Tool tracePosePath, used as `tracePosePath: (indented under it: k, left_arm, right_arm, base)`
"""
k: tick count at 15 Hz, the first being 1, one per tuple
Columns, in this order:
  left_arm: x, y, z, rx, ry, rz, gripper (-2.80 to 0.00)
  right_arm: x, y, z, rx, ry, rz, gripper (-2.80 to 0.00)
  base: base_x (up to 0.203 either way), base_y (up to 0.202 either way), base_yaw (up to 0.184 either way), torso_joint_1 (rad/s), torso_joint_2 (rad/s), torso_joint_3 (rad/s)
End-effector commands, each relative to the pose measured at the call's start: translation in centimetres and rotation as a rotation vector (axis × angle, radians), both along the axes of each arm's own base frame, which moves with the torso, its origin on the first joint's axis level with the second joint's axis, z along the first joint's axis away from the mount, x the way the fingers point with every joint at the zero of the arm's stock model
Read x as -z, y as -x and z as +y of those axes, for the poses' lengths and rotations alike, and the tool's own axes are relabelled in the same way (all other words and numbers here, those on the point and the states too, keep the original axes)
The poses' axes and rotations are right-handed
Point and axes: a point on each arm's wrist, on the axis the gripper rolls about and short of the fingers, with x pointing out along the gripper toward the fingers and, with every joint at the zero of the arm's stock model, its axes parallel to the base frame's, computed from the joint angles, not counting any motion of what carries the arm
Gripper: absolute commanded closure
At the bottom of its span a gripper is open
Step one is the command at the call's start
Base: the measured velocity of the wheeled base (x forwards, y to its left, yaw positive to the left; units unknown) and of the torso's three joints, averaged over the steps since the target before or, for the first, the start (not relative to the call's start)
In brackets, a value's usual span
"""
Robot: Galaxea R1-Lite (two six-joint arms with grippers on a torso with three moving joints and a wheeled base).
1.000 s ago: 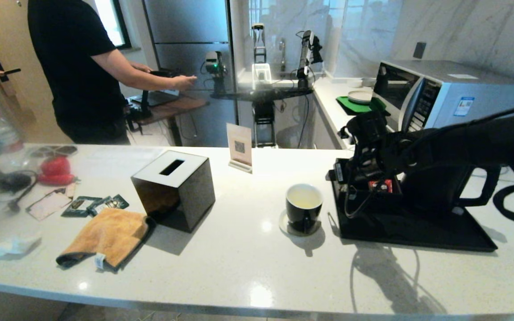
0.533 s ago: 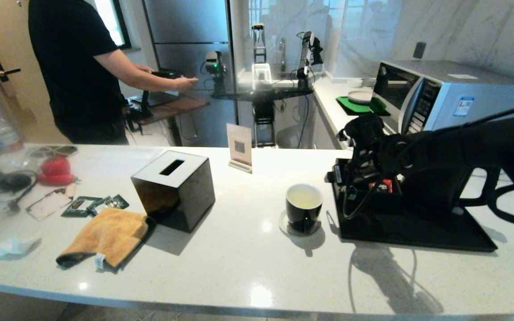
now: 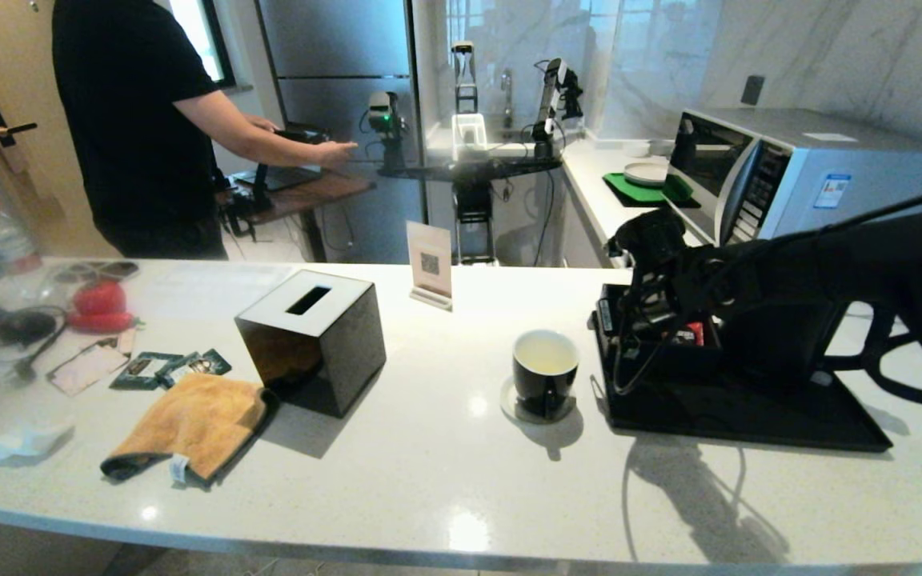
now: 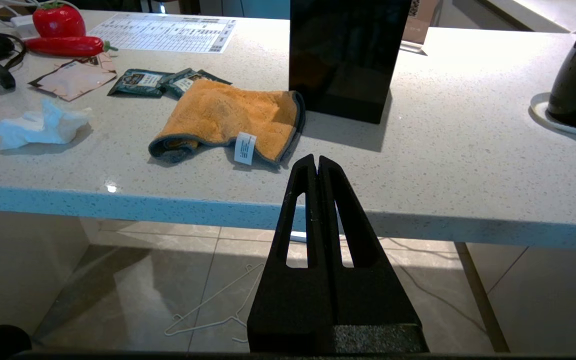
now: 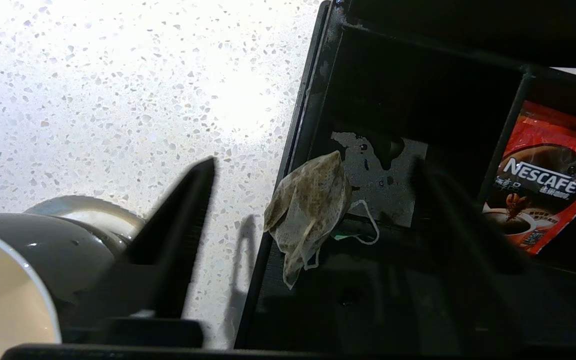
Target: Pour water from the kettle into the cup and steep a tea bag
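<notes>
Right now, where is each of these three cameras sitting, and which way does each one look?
Head view: on the robot's head, looking forward and down at the counter; the right arm reaches over the black tray.
Left wrist view: behind the shut left gripper, above the counter's edge, facing the orange cloth.
Right wrist view: behind the open right gripper, looking down at the tea bag on the tray's rim.
All three show the cup.

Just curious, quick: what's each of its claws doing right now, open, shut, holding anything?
Left gripper: shut, empty, parked above the counter edge.
Right gripper: open, empty, over the tea bag in the tray.
</notes>
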Motion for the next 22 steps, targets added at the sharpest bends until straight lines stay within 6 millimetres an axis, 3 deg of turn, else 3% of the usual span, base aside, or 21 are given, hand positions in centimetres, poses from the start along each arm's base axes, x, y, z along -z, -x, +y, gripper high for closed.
tracePosePath:
  k: [1,15,22]
  left_arm:
    - [0.0,0.0,0.0,-0.001,0.001,0.001,0.0]
    - [0.0,0.0,0.0,-0.001,0.001,0.001,0.0]
    - [0.0,0.0,0.0,-0.001,0.001,0.001,0.0]
  right_arm:
    - [-0.1,-0.3,0.2,0.003,-0.008,-0.009,0.0]
    - [-0.7,-0.6,0.3,0.015,-0.031,-0.03,0.0]
    - [-3.0,-0.4,0.2,0.012,-0.051,-0.094,0.0]
  base:
    - [0.0,0.0,0.0,0.0,0.0,0.0]
    - [0.0,0.0,0.0,0.0,0.0,0.0]
    - [0.0,0.0,0.0,0.0,0.0,0.0]
